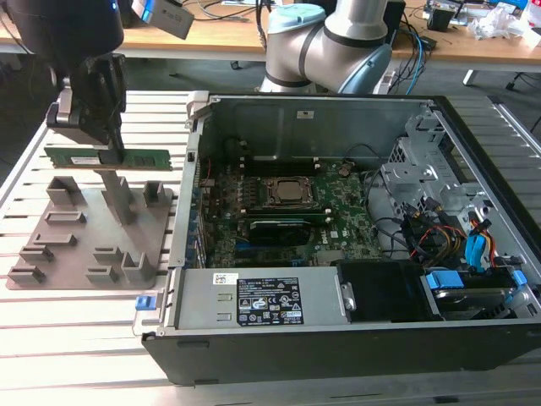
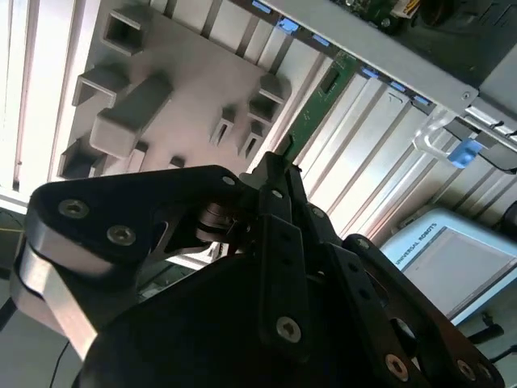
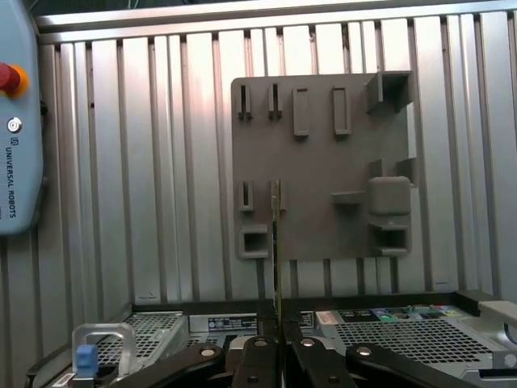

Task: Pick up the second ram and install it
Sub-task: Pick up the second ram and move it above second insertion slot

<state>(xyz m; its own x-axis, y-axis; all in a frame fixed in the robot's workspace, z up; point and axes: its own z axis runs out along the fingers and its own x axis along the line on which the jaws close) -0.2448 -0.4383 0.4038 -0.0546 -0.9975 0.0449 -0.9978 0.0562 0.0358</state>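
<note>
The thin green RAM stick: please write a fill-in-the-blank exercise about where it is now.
The black gripper is ___ on the thin green RAM stick. The stick is held ___ the grey plastic fixture tray. The tray lies at the exterior view's ___ of the open black computer case.
Missing words: shut; above; left.

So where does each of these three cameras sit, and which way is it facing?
Exterior view: off the arm, looking down at the open computer case and grey tray; the arm and its tool show, gripping the ram.
First wrist view: on the wrist, facing along the tool onto the tray; the ram shows edge-on in the tool.
Second wrist view: on the wrist, slanting past the tool's black links toward the tray.
Shared: all three show tool, ram and tray.
</note>
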